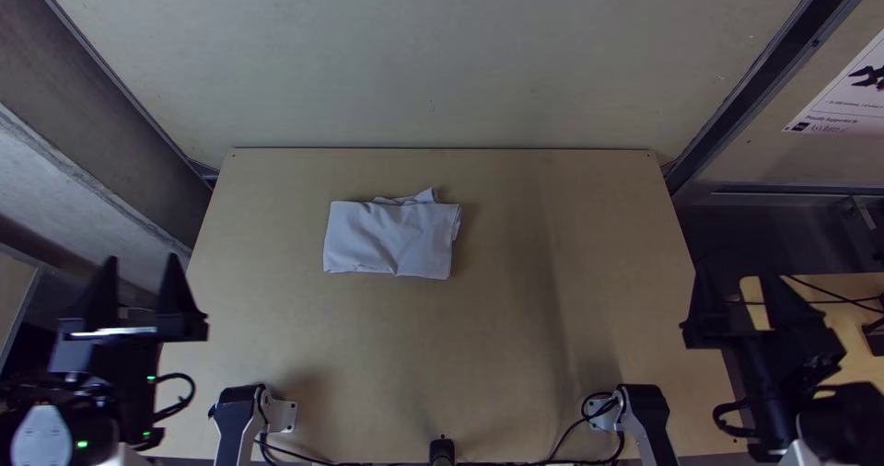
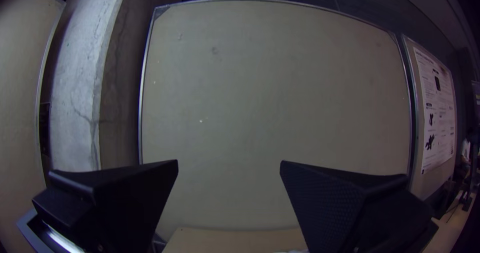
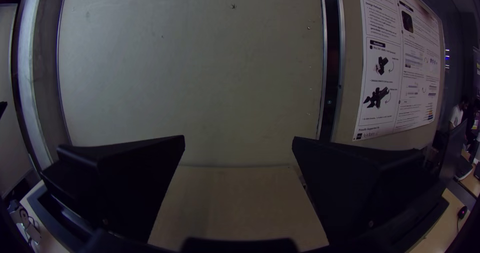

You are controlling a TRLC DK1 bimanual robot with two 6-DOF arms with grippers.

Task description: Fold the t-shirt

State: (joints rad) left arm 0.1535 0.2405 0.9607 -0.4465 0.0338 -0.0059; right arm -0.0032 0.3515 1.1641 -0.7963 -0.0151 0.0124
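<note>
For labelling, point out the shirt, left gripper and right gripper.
Shirt (image 1: 389, 239), top view: middle of its top face.
Left gripper (image 2: 229, 161), left wrist view: between fingertips.
Right gripper (image 3: 238, 136), right wrist view: between fingertips.

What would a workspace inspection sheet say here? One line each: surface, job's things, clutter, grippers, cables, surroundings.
surface: light wooden table, shadows across its right half
job's things: pale t-shirt, folded into a compact rectangle left of the middle, toward the far side; a small peak of cloth sticks up at its far edge
clutter: small dark fixture at the near edge's middle
grippers: left gripper and right gripper both open and holding nothing, fingers wide apart, out at opposite sides of the table
cables: black cables along the near edge, looping at the right
surroundings: pale wall panel behind the table; printed poster to the right
</note>
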